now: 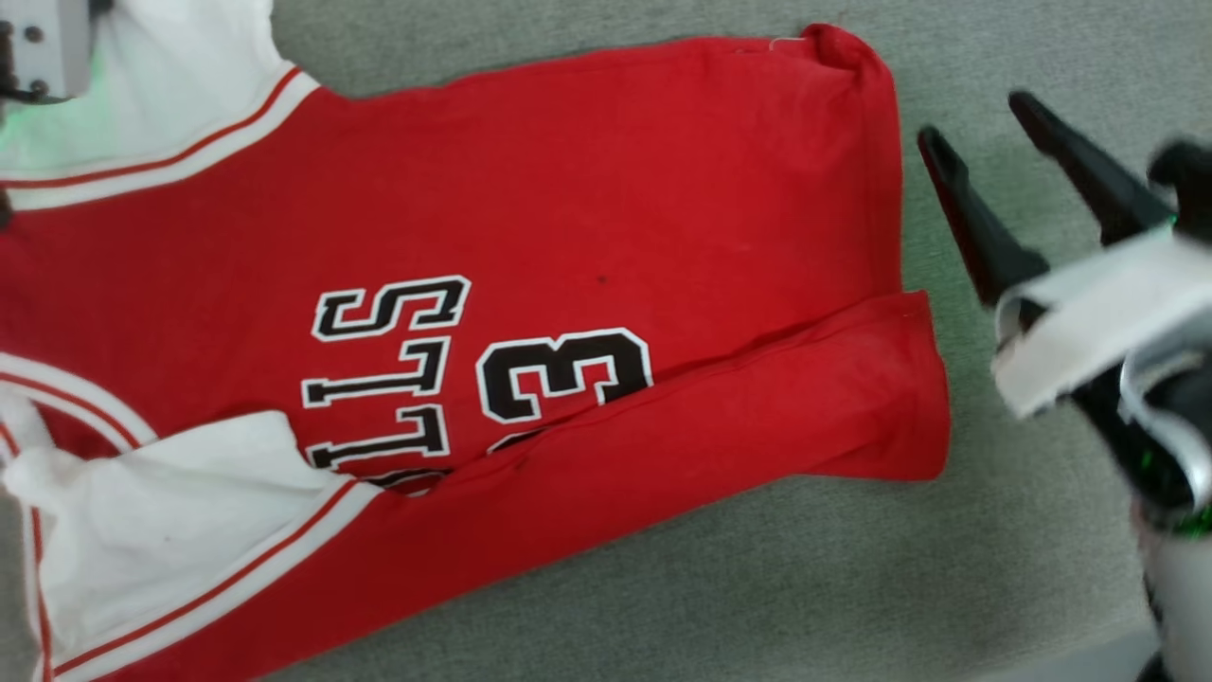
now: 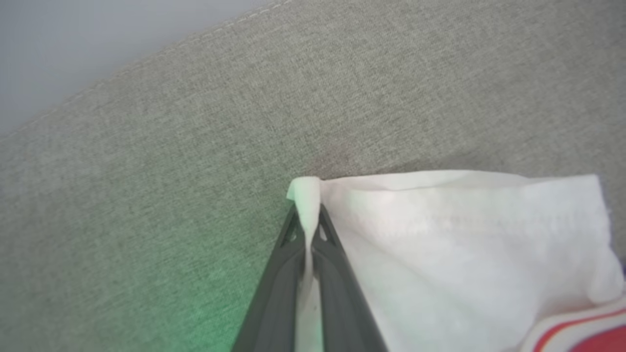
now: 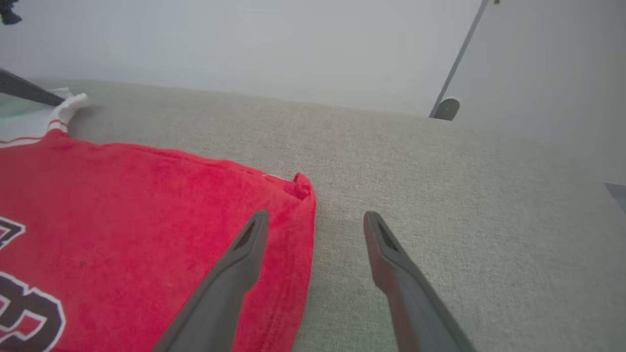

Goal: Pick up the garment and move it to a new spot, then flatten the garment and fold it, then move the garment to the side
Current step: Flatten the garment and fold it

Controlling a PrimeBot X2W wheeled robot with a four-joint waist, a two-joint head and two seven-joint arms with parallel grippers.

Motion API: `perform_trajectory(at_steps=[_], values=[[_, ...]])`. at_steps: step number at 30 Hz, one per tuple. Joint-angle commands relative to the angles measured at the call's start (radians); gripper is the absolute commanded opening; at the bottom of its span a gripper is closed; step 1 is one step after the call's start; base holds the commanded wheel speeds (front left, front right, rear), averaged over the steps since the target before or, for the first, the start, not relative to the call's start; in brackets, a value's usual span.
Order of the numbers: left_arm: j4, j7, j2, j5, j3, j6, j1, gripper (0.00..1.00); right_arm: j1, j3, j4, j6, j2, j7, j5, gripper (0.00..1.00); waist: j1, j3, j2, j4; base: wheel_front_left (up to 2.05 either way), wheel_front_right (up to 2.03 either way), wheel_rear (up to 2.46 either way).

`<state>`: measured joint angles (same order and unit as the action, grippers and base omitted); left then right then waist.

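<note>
Rough grey woven cloth (image 1: 757, 568) lay under the soft red-and-white jersey (image 1: 615, 208). The left gripper (image 2: 307, 215) pinched its white sleeve; the right gripper (image 1: 977, 121) gaped wide beside its hem.

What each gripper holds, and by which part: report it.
The left gripper is shut on the garment, pinching a corner of its white sleeve. The right gripper is open beside the red hem and holds nothing.
</note>
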<state>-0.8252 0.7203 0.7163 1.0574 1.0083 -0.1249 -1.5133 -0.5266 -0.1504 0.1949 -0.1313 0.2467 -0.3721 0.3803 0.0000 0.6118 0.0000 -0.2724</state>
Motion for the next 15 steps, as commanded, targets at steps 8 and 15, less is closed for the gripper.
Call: perform_trajectory(at_steps=[8,15], values=[[-0.018,-0.016,-0.045,0.013,0.031,-0.007,0.008,0.0,-0.247,-0.043,-0.191,0.001,0.031,-0.257,0.091,1.0,0.0,0.01,0.0,0.044,0.0,0.0,0.0],[-0.011,-0.031,-0.049,0.029,0.052,-0.006,-0.005,0.0,-0.397,-0.097,-0.4,0.001,0.024,-0.375,0.144,1.0,0.0,0.018,0.0,0.064,0.0,0.0,0.0]])
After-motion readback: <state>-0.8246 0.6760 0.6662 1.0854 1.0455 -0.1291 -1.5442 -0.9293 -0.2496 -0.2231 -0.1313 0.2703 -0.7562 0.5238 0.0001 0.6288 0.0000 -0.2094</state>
